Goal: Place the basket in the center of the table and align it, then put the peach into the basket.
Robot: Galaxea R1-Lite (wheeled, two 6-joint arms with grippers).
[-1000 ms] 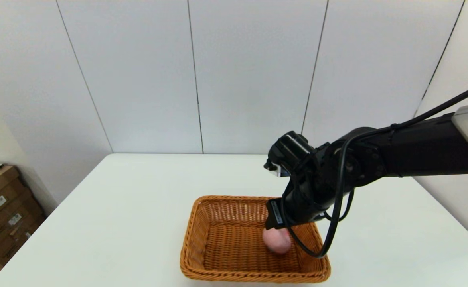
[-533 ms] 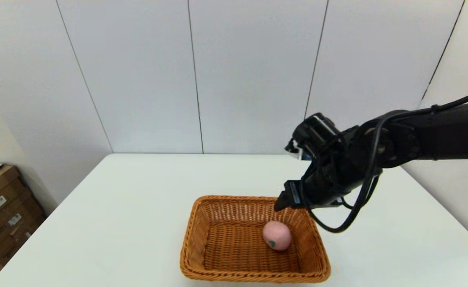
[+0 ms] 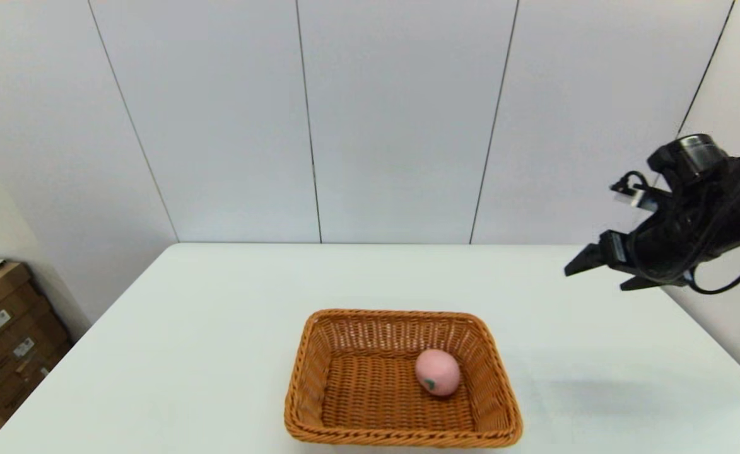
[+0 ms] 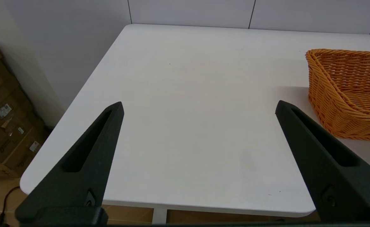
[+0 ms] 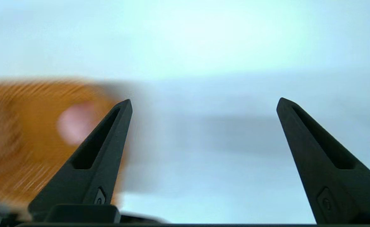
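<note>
The orange-brown woven wicker basket point(image 5: 30, 135) and small pale-pink peach point(image 5: 76, 123) smear into blur in the right wrist view. The left wrist view cuts the basket off at its edge

Matte black right claw point(image 3: 587, 271) with long tapered fingers point(image 5: 93, 157), each slotted and bearing a small round screw near its base; looping black cables trail from the wrist housing; left claw point(image 4: 199, 107) identical

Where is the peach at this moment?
In the head view the peach lies inside the basket, on its floor toward the robot's right, near the table's front middle; no gripper touches it.
</note>
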